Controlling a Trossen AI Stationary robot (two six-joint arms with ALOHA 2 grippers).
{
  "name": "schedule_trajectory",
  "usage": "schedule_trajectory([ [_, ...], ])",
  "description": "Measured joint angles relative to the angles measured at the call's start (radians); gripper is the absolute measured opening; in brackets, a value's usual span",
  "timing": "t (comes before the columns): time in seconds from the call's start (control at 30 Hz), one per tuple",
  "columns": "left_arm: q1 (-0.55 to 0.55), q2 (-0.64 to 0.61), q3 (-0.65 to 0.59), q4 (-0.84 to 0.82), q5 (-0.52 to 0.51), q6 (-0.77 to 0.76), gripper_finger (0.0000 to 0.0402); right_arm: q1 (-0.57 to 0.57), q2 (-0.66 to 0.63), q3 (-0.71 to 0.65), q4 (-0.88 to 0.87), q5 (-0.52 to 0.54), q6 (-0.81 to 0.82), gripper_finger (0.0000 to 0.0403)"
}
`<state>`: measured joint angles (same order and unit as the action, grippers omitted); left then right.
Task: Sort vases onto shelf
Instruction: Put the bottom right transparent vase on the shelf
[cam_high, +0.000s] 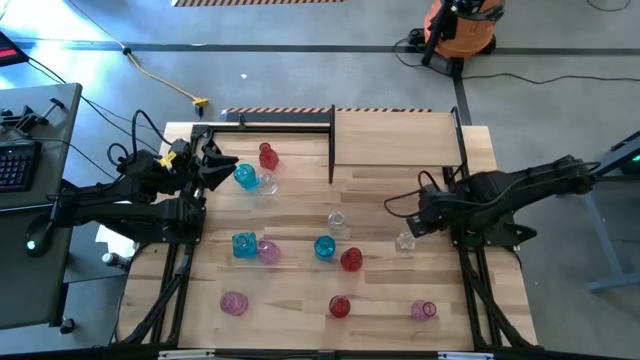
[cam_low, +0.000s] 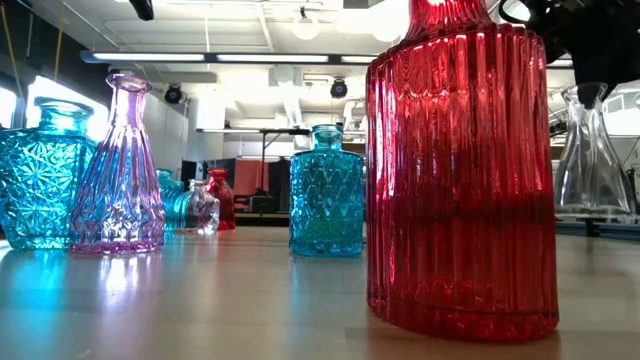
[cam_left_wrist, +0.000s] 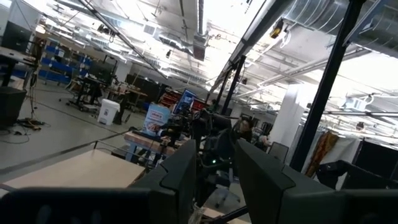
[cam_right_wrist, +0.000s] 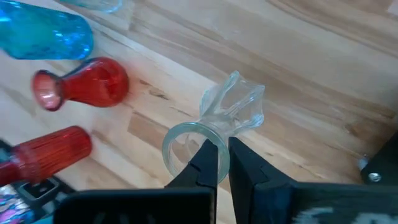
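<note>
**Right gripper pinching clear vase rim**

My right gripper (cam_right_wrist: 222, 163) is clamped on the rim of a clear vase (cam_right_wrist: 233, 112), held above the tabletop. My left gripper (cam_high: 222, 168) sits partly open high above the tabletop, holding nothing.

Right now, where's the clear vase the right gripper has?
High view: the clear vase hangs right of centre above the tabletop, at the right gripper, right of the red vase.

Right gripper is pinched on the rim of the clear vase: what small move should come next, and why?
Probably move it toward the shelf: the right gripper is shut on the clear vase at its rim, the vase is already off the tabletop, and the shelf lies beyond.
</note>
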<state>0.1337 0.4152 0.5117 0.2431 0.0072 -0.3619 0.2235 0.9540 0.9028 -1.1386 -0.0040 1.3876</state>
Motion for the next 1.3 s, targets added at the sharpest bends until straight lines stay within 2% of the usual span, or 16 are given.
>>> schedule_trajectory([
  [0.13, 0.000, 0.000, 0.000, 0.000, -0.028, 0.000, 0.0106, -0.021, -0.015, 0.041, -0.018, -0.008, -0.003, 0.0000],
  [0.37, 0.000, 0.000, 0.000, 0.001, -0.079, 0.000, 0.0106, -0.076, -0.005, 0.219, -0.102, 0.026, -0.083, 0.0000],
  [0.7, 0.000, 0.000, 0.000, 0.000, -0.083, 0.000, 0.0106, -0.175, -0.004, 0.409, -0.260, 0.064, -0.155, 0.0000],
  [1.3, 0.000, 0.000, 0.000, 0.000, -0.083, -0.003, 0.0106, -0.359, -0.004, 0.532, -0.347, 0.065, -0.283, 0.0000],
])
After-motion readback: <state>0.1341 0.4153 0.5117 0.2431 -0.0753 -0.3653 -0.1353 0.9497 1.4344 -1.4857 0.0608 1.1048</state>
